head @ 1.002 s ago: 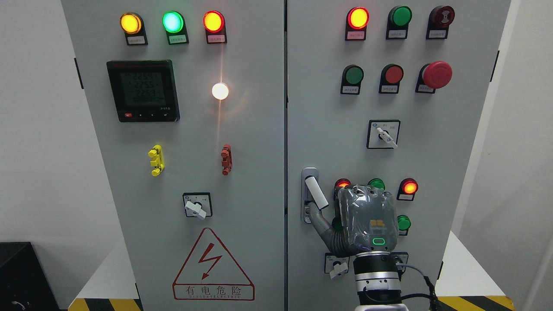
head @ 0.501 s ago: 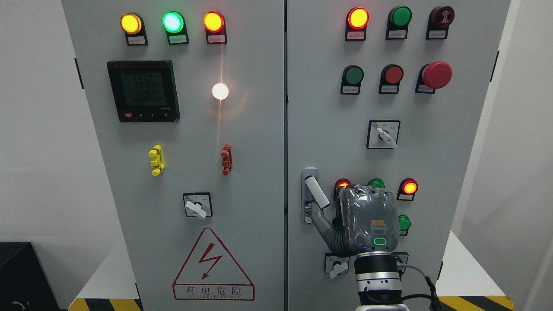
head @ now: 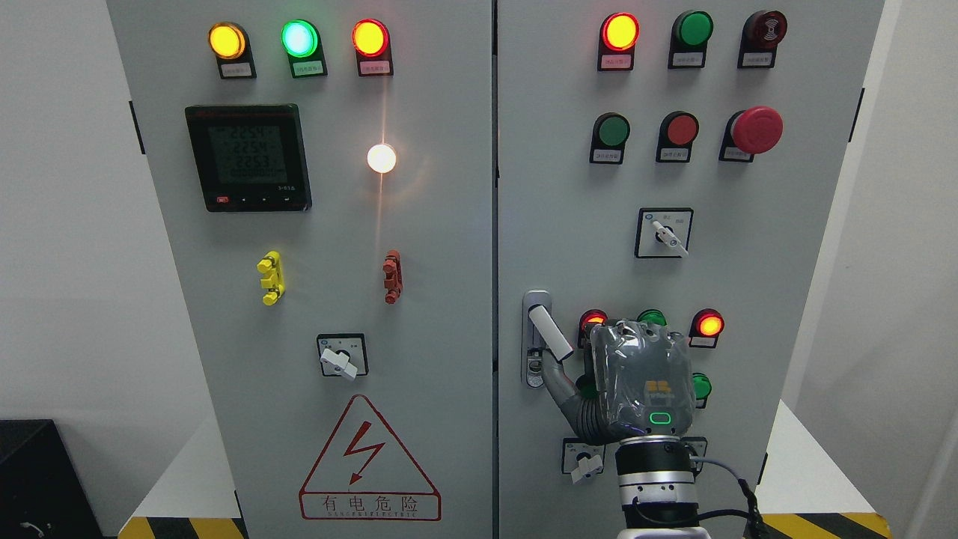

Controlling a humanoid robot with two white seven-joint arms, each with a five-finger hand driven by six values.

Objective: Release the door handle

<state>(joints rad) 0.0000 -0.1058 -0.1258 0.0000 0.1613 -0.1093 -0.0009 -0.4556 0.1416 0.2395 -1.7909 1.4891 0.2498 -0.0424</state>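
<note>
On the right cabinet door (head: 748, 299), near its left edge, the white door handle (head: 548, 333) tilts out from its latch plate. Just right of it the right hand (head: 636, 382) is raised, thumb reaching beneath the handle's lower end, seemingly touching; grip unclear.

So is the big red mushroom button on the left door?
No, the big red button sits on the right door, near its top right.

The setting was an industrial electrical test area: a grey control cabinet (head: 419, 299) carried indicator lamps (head: 299, 37), a digital meter (head: 247, 157) and a high-voltage warning sign (head: 369, 464).
</note>
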